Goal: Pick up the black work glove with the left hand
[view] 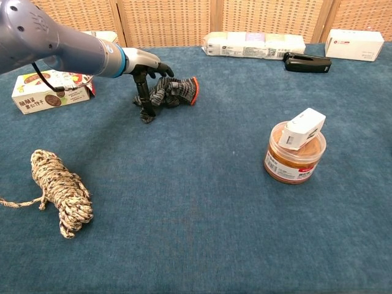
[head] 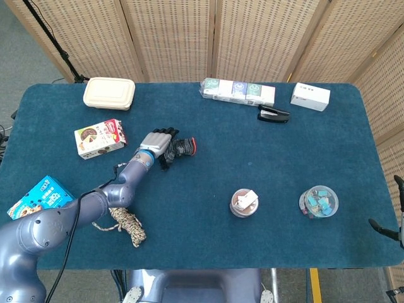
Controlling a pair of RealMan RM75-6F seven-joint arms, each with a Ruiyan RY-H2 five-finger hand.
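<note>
The black work glove (head: 181, 148) (view: 173, 90) lies crumpled on the blue table cloth, its orange cuff pointing right. My left hand (head: 160, 140) (view: 145, 66) hovers over the glove's left end with its fingers spread across the top. In the chest view the thumb reaches down to the cloth on the glove's near side and touches it. The glove still lies flat on the table. Of my right hand (head: 396, 222), only spread fingertips show at the head view's right edge, off the table, holding nothing.
A cookie box (head: 100, 139) sits just left of my left hand, and a coiled rope (head: 126, 222) lies nearer the front. A jar with a small white box on top (view: 295, 153) stands to the right. A black stapler (view: 306, 62) and a packet row (head: 238, 90) lie at the back.
</note>
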